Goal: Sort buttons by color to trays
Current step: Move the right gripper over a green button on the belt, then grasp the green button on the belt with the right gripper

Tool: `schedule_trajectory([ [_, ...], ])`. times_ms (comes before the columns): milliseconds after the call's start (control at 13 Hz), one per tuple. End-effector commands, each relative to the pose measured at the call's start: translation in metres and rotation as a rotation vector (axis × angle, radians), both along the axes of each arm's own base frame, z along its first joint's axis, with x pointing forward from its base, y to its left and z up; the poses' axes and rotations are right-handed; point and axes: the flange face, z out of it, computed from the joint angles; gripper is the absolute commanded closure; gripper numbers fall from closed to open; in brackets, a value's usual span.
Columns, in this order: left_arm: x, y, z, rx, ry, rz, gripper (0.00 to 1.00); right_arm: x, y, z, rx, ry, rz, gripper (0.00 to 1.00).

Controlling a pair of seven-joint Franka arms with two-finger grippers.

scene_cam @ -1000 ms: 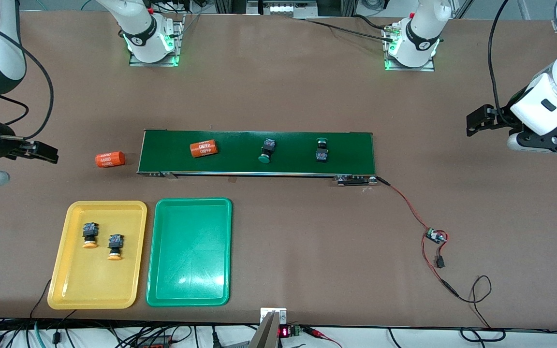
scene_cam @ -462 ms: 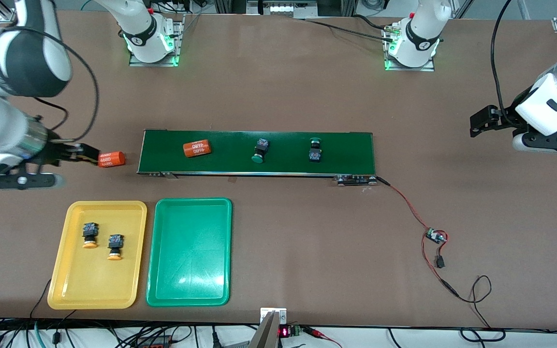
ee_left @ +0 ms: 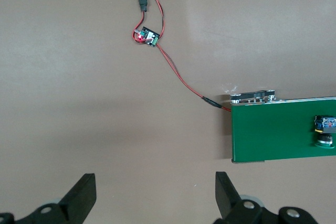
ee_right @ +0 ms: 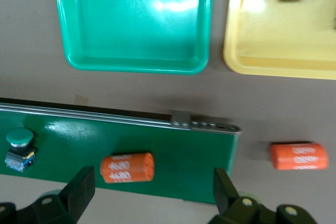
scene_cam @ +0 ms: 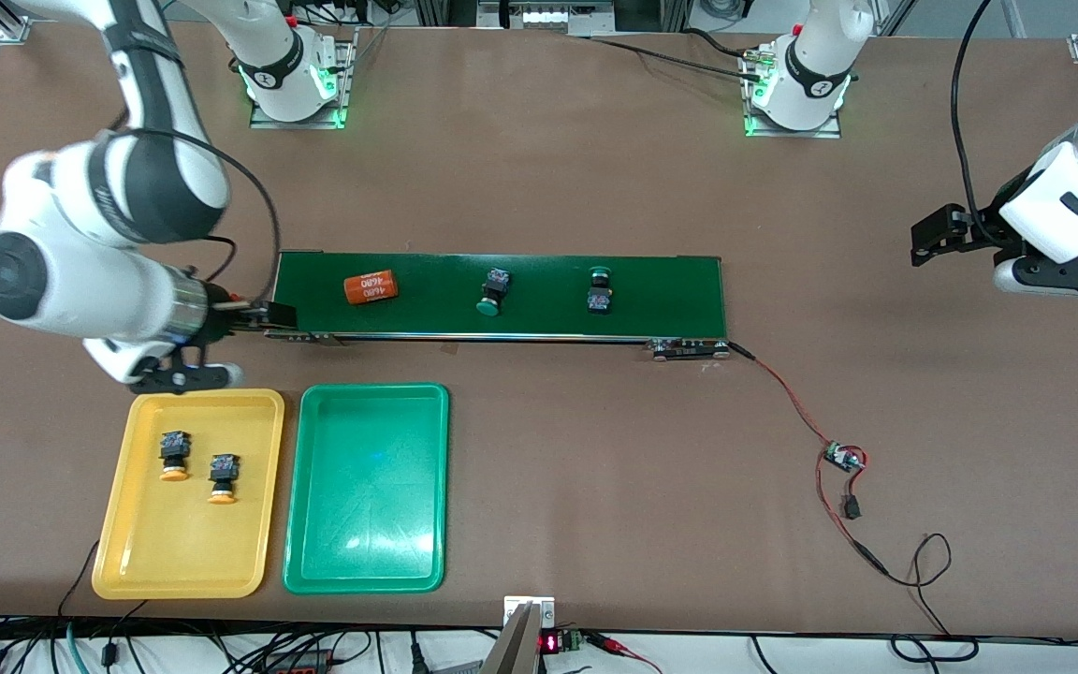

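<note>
On yellow tray (scene_cam: 137, 552), two orange buttons (scene_cam: 174, 454)

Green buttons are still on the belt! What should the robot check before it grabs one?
1. Right claw open: ok.
2. Right claw over the belt end near the trays: ok, but over an orange cylinder, not a green button.
3. Two green buttons lying on the belt: ok.
4. Green tray has room: ok.
5. Orange buttons already in the yellow tray: ok.
6. Left claw open, waiting off the belt's end: ok.
</note>
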Motion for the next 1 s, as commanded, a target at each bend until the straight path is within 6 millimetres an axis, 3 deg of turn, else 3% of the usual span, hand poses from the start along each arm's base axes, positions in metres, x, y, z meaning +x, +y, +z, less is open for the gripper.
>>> schedule_trajectory([
  [0, 0.002, 0.004, 0.005, 0.019, -0.001, -0.014, 0.0, -0.012, 0.058, -0.001, -0.028, 0.003, -0.067, 0.0],
  [385, -0.002, -0.007, 0.006, 0.02, 0.014, -0.017, 0.0, -0.065, 0.165, -0.022, -0.115, 0.038, -0.186, 0.0],
  [538, -0.002, -0.007, 0.006, 0.02, 0.016, -0.018, 0.0, -0.087, 0.197, -0.028, -0.148, 0.046, -0.216, 0.0],
  [692, -0.002, -0.005, 0.006, 0.02, 0.016, -0.017, 0.0, -0.105, 0.215, -0.045, -0.167, 0.043, -0.241, 0.0],
  [923, -0.002, -0.007, 0.006, 0.02, 0.016, -0.02, 0.0, -0.125, 0.229, -0.087, -0.154, -0.002, -0.279, 0.0],
])
